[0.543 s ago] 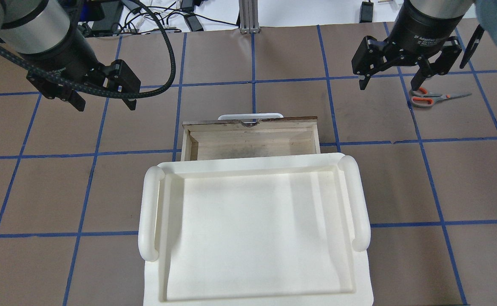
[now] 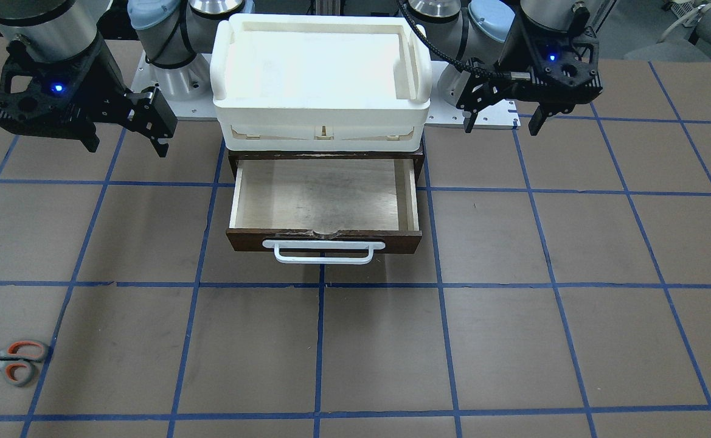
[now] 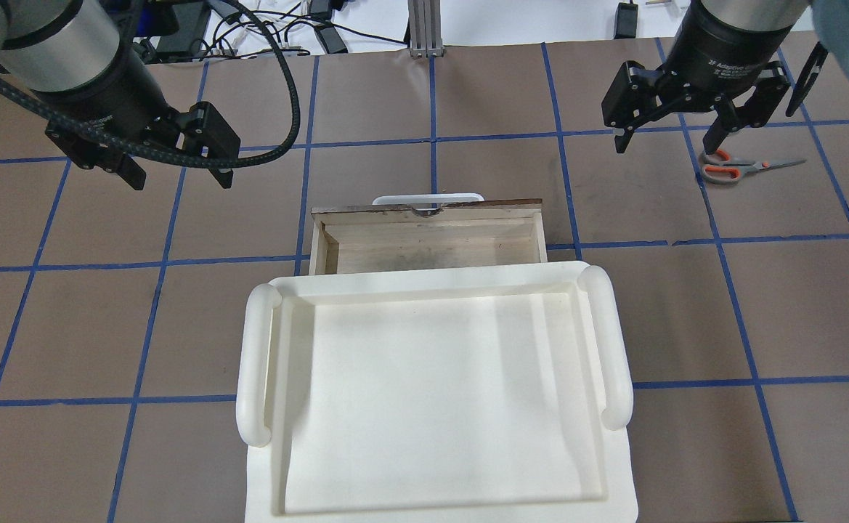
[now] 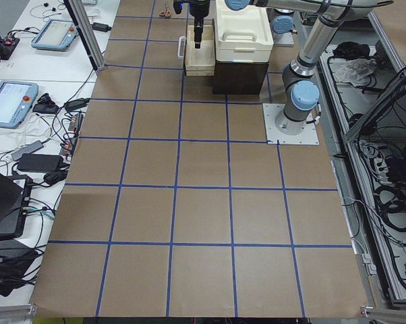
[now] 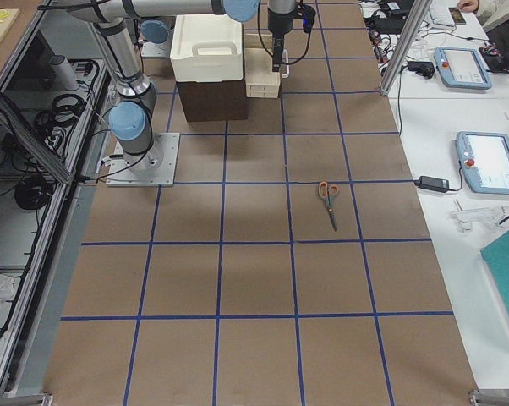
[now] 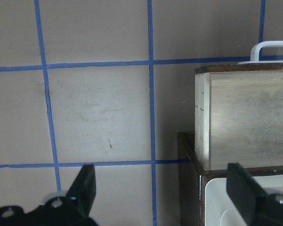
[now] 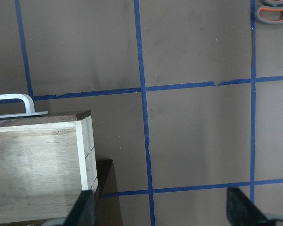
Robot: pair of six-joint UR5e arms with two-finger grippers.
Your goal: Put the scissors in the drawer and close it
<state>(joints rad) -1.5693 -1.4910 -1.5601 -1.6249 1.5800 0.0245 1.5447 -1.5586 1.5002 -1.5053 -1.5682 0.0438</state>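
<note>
**Change since half a second earlier:** right gripper [image 3: 665,147] unmoved in the overhead view, fingers spread wide as before, holding nothing. Left gripper [image 3: 180,183] in the same place, likewise spread wide and holding nothing. Scissors [image 3: 747,165] and drawer [image 3: 424,211] unmoved.

**Obscured:**
- Upper handle loop of the scissors partly covered by one right-gripper finger in the overhead view.
- Blade tips cut off at the frame edge in the front-facing view.
- Only the handle loops caught in the top corner of the right wrist view.
- Rear of the drawer hidden beneath the white tray [image 3: 424,280].
- White bar handle [image 3: 428,197] mostly hidden behind the drawer front from overhead, seen whole from the front.

**Scissors:** small, grey handles lined orange, dark blades closed. Flat on the brown table [image 3: 104,327], out on the right arm's side, well apart from the drawer.

**Drawer:** pulled open, dark brown front, pale plywood interior.
</note>
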